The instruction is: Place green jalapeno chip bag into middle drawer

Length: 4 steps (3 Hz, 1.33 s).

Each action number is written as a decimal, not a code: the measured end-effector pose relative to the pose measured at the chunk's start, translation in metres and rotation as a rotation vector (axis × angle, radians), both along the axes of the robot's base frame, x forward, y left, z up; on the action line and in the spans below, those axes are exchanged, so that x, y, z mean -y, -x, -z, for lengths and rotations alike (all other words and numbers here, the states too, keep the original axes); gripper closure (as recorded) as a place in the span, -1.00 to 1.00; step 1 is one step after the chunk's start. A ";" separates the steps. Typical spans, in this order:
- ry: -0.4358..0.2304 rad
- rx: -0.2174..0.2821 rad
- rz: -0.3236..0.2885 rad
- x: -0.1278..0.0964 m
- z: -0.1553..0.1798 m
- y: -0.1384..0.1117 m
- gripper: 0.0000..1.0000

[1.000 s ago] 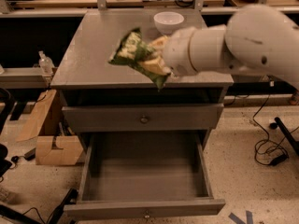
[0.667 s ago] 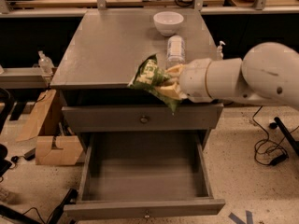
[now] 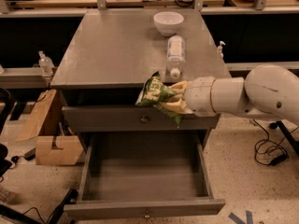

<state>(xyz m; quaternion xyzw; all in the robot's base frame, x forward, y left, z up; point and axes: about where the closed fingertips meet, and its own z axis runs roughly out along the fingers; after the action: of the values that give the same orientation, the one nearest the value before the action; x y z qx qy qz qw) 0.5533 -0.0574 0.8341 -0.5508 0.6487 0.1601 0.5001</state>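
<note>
clamped on the green jalapeno chip bag (image 3: 153, 92), the gripper (image 3: 176, 101) hangs high over the open middle drawer (image 3: 140, 208) at its far end, so releasing here may bounce the bag out.

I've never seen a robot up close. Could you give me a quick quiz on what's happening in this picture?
1. True or false: the gripper holds the green jalapeno chip bag in the air, higher than the open middle drawer.
2. What lies on its side on the cabinet top? A) a clear bottle B) a mug C) a spoon
3. Fill in: the bowl near the back of the cabinet top is ___ in colour.

Key: 1 true; 2 A; 3 white.
</note>
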 end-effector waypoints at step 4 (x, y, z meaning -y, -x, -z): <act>-0.047 -0.117 -0.203 0.027 0.242 0.030 1.00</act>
<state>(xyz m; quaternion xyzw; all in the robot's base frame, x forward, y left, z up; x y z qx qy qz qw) 0.5237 -0.0849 0.5920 -0.5915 0.6136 0.2571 0.4556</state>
